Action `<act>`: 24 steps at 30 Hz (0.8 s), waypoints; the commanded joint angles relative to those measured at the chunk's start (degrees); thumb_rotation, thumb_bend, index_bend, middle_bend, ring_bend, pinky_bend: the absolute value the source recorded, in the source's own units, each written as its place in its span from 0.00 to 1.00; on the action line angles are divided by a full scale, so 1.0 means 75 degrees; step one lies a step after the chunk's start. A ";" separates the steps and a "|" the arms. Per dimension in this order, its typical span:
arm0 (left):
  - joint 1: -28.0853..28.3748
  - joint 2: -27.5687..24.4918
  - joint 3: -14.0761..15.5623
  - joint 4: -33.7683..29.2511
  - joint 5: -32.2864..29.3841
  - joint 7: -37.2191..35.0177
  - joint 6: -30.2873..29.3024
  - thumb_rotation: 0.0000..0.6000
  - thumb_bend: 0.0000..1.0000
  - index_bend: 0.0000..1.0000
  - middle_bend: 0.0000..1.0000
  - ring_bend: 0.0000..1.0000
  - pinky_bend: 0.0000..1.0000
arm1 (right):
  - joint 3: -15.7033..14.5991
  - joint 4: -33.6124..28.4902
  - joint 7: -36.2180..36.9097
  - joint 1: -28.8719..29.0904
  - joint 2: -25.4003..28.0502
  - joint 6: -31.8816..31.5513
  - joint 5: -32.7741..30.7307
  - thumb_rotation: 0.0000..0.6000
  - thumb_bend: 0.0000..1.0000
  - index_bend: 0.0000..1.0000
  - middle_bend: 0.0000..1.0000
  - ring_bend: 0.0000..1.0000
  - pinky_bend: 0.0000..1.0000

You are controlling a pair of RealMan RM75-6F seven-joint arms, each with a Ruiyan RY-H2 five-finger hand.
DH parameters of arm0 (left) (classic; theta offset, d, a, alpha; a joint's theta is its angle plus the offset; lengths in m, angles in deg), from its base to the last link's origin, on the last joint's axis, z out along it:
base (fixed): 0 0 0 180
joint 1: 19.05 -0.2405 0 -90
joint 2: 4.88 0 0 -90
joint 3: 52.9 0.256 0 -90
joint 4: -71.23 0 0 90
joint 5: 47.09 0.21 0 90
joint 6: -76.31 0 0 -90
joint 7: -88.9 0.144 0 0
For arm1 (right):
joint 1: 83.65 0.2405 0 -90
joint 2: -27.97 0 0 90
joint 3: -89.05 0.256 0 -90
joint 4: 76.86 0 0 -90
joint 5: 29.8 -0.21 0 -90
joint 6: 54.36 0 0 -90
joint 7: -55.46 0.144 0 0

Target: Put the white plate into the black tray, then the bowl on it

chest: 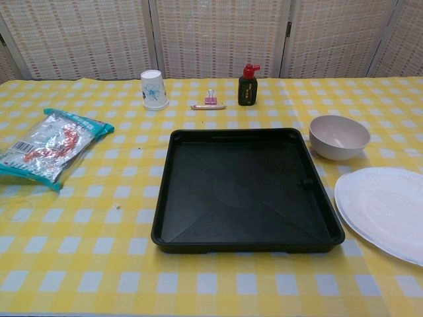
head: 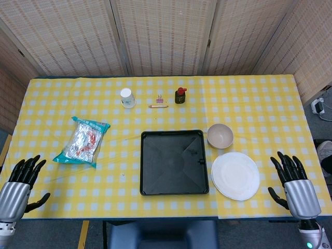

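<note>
While both hands hover spread at table edge, tray sits bare.
Left hand (head: 21, 179), right hand (head: 293, 181) hold nothing; white plate (head: 235, 176), bowl (head: 220, 136) just right of black tray (head: 173, 162).

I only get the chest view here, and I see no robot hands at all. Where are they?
Observer: The head view shows both. The left hand hovers at the near left corner of the table, holding nothing, fingers apart.
Operator: And the other one?
Observer: The right hand is at the near right edge, also open, just right of the plate.
Operator: My picture cuts the plate off. Is it whole?
Observer: Yes, from above it is a full round plate with nothing on it, beside the tray.
Operator: Is the bowl touching it?
Observer: From above the bowl sits just behind the plate; I cannot tell if the rims touch.
</note>
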 commanded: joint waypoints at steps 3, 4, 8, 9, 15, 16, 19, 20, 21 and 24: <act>0.0026 0.0014 -0.0012 0.0009 -0.0028 0.0006 0.0051 1.00 0.25 0.00 0.05 0.02 0.00 | 0.0017 0.0029 0.0014 0.0034 0.0006 0.0137 -0.0107 1.00 0.31 0.00 0.00 0.00 0.00; 0.0030 0.0016 -0.0023 0.0005 -0.0039 0.0001 0.0052 1.00 0.25 0.00 0.05 0.02 0.00 | 0.0006 0.0028 -0.0002 0.0033 0.0012 0.0149 -0.0106 1.00 0.31 0.00 0.00 0.00 0.00; 0.0039 0.0009 -0.0024 -0.0019 -0.0011 -0.0009 0.0041 1.00 0.25 0.00 0.05 0.02 0.00 | 0.0027 -0.0067 -0.0087 -0.0035 0.0083 -0.0020 -0.0064 1.00 0.31 0.00 0.00 0.00 0.00; 0.0042 0.0001 -0.0010 -0.0032 0.0012 -0.0011 0.0045 1.00 0.25 0.00 0.05 0.02 0.00 | 0.0052 -0.0052 -0.0141 -0.0055 0.0081 -0.0128 -0.0007 1.00 0.31 0.00 0.00 0.00 0.00; 0.0037 -0.0036 0.0024 -0.0064 0.0110 -0.0103 -0.0006 1.00 0.25 0.00 0.05 0.02 0.00 | -0.0261 0.0267 0.0094 0.0097 0.0194 0.0049 0.0591 1.00 0.31 0.03 0.00 0.00 0.00; 0.0036 -0.0047 0.0030 -0.0076 0.0133 -0.0112 -0.0020 1.00 0.25 0.00 0.05 0.02 0.00 | -0.0336 0.0423 0.0137 0.0128 0.0154 0.0100 0.0707 1.00 0.31 0.06 0.00 0.00 0.00; 0.0028 -0.0049 0.0052 -0.0089 0.0175 -0.0122 -0.0037 1.00 0.25 0.00 0.05 0.02 0.00 | -0.0489 0.0791 0.0219 0.0148 -0.0018 0.0130 0.0939 1.00 0.31 0.16 0.00 0.00 0.00; 0.0029 -0.0051 0.0063 -0.0092 0.0189 -0.0119 -0.0031 1.00 0.25 0.00 0.05 0.02 0.00 | -0.0536 0.0956 0.0293 0.0144 -0.0109 0.0109 0.1010 1.00 0.31 0.21 0.00 0.00 0.00; 0.0035 -0.0048 0.0075 -0.0094 0.0206 -0.0101 -0.0014 1.00 0.25 0.00 0.05 0.02 0.00 | -0.0603 0.1184 0.0481 0.0135 -0.0239 0.0066 0.1096 1.00 0.31 0.24 0.00 0.00 0.00; 0.0062 -0.0018 0.0099 -0.0092 0.0252 -0.0079 0.0034 1.00 0.25 0.00 0.05 0.02 0.00 | -0.0769 0.1773 0.0973 0.0117 -0.0505 0.0010 0.1236 1.00 0.31 0.34 0.00 0.00 0.00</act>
